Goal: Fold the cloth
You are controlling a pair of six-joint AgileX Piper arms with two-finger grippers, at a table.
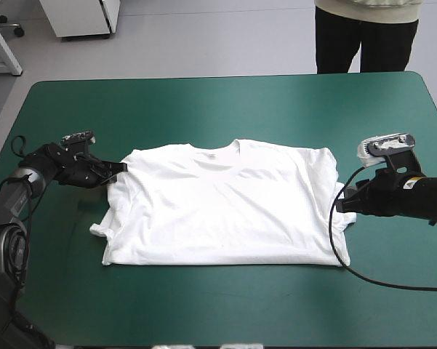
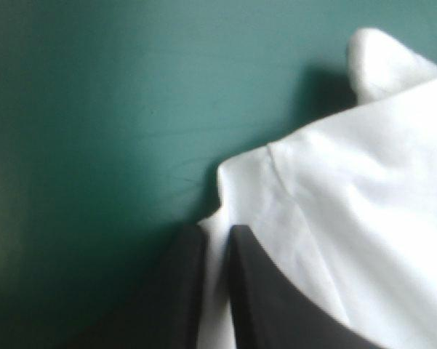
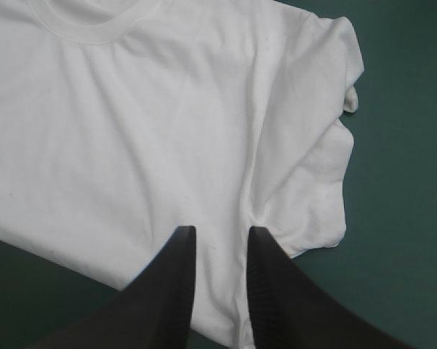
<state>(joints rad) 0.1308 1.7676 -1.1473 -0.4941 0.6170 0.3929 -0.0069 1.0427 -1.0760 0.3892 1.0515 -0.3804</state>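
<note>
The white T-shirt (image 1: 225, 211) lies spread flat at the middle of the table, collar (image 1: 217, 150) toward the far edge. Its sleeves are tucked in at both sides. My left gripper (image 1: 122, 167) sits low at the shirt's far left shoulder corner. In the left wrist view that gripper (image 2: 217, 236) is shut on a thin fold of the T-shirt (image 2: 363, 218). My right gripper (image 1: 340, 203) is above the right sleeve edge. In the right wrist view this gripper (image 3: 219, 236) is all but shut, with nothing between its fingers and the T-shirt well below them.
Teal-green cover (image 1: 225, 109) shows on every side of the shirt, with the widest strips at the left and right. A narrower band (image 1: 225, 305) runs along the near edge.
</note>
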